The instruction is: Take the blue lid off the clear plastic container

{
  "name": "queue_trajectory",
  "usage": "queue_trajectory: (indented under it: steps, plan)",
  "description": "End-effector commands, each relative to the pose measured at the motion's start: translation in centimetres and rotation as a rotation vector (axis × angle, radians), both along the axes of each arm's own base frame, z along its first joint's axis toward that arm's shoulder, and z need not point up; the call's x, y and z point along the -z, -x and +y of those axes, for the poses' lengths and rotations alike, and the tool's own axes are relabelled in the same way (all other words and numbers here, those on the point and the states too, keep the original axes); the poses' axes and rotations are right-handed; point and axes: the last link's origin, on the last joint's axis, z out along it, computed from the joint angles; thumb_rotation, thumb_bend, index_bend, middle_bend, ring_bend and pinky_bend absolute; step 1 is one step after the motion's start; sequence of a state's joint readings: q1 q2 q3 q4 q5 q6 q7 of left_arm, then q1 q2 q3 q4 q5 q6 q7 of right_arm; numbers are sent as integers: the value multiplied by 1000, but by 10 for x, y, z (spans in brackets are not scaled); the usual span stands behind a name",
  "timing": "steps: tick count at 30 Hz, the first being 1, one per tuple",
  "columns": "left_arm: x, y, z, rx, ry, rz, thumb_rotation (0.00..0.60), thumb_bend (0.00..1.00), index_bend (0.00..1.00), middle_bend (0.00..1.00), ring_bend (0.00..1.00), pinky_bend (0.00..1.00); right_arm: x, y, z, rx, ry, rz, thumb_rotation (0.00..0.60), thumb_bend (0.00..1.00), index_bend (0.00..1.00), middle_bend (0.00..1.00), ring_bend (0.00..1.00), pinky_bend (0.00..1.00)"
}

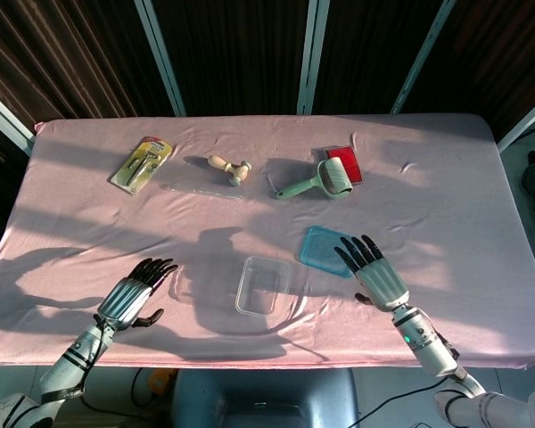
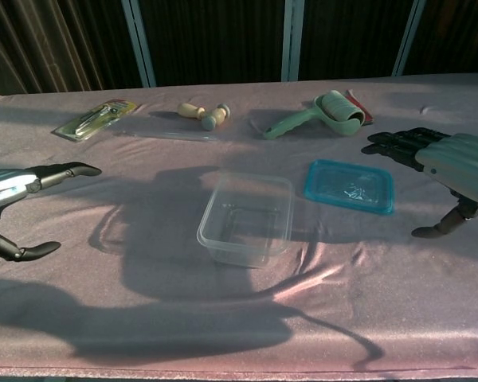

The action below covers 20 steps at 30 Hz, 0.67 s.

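On my pink-clothed table (image 1: 446,169) I count one clear rectangular plastic container (image 1: 263,285), one flat blue plastic lid (image 1: 328,251), one green-handled lint roller (image 1: 322,178) by one red pad (image 1: 340,154), one small wooden stamp (image 1: 229,168), and one yellow-carded packaged tool (image 1: 142,163).

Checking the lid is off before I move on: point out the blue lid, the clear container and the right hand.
blue lid (image 2: 350,186), chest view, centre of its top face
clear plastic container (image 2: 247,219), chest view, middle of its open floor
right hand (image 2: 454,161), chest view, back of the hand
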State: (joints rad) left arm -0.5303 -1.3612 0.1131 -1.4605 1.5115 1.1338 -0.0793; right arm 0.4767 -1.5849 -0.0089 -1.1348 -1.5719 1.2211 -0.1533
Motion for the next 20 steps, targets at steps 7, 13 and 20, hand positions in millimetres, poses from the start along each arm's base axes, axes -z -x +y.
queue_trajectory:
  steps: [7, 13, 20]
  plan:
    - [-48, 27, -66, -57, -109, 47, 600, 326, 0, 0, 0, 0, -71, 13, 88, 95, 24, 25, 600, 228, 0, 0, 0, 0]
    - [-63, 38, -79, -41, -205, 66, 600, 340, 0, 0, 0, 0, -111, 43, 137, 257, 166, -74, 600, 229, 0, 0, 0, 0]
    - [-73, 38, -82, -27, -259, 35, 600, 339, 0, 0, 0, 0, -119, 45, 134, 255, 169, -90, 600, 229, 0, 0, 0, 0]
